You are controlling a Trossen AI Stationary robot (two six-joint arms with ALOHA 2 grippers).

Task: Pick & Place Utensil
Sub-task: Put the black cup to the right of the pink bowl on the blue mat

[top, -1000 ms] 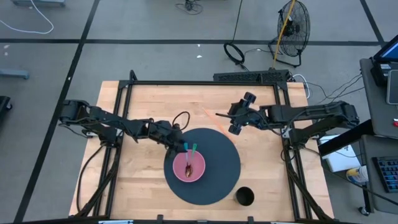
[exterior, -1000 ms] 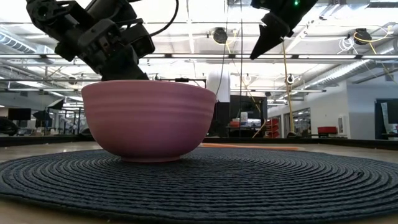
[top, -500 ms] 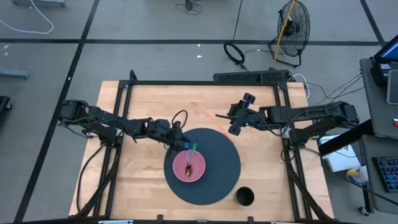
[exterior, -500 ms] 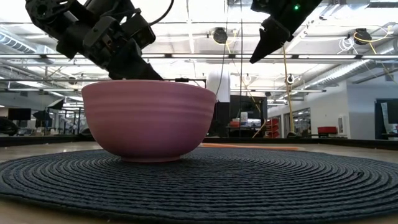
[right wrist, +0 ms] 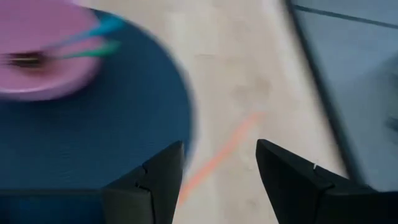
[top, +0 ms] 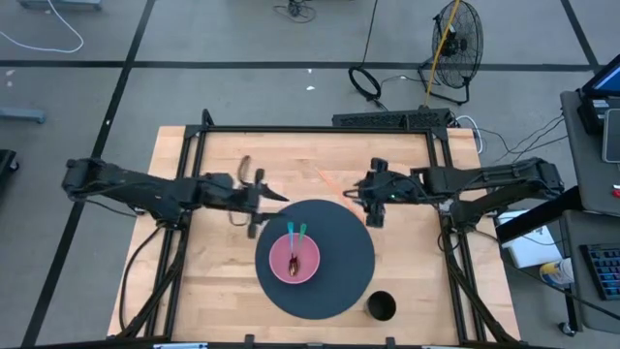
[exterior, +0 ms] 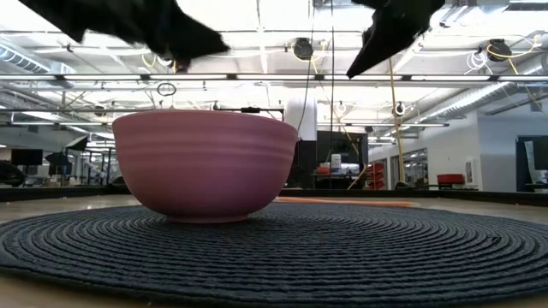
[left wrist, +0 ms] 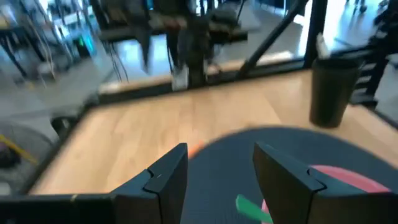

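Observation:
A pink bowl (top: pixel 294 262) stands on a round dark mat (top: pixel 339 276). Two utensils, one with a teal handle (right wrist: pixel 102 28) and one with a green handle (right wrist: pixel 93 51), lean inside the bowl, handles over its far rim. A thin orange stick (right wrist: pixel 217 158) lies flat on the wood just beyond the mat's far edge. My left gripper (left wrist: pixel 221 174) is open and empty, hovering left of and beyond the bowl (top: pixel 262 201). My right gripper (right wrist: pixel 217 180) is open and empty, above the mat's far right edge (top: pixel 373 211), over the orange stick.
A black cup (top: pixel 382 307) stands on the wood by the mat's near right edge. A dark metal frame (top: pixel 320 129) runs along the table's far side. In the low view the left arm hangs above the bowl (exterior: pixel 205 167) and the right gripper to the right of it. Bare wood lies left of the mat (top: pixel 208 271).
My left gripper has drawn back from above the bowl, up and toward the table's left and far side; the utensils stay in the bowl. My right gripper has tipped downward and moved slightly toward the near edge, over the mat's far right rim.

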